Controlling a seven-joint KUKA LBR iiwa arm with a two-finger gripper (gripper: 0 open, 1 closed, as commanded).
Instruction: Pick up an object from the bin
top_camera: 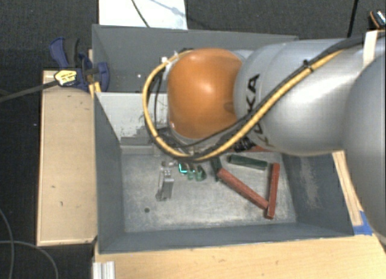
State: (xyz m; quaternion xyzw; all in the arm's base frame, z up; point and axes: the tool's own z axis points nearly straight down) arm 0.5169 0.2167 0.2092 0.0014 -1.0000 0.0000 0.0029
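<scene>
My gripper (164, 185) reaches down under the orange wrist cover to the bin floor, left of the middle, with bare grey floor around its tip. To its right lie two reddish-brown sticks: a long one (242, 189) lying diagonally and another (272, 188) standing nearly straight up the view, their lower ends meeting in a V. A dark green bar (246, 162) lies just behind them, partly under the arm. A small green piece (193, 173) shows close beside the gripper; I cannot tell whether it is a loose thing. Nothing is seen in the gripper.
The arm and its orange cover with yellow and black cables hang over the back and right of the bin and hide what is beneath. The bin's sloped walls close in on all sides.
</scene>
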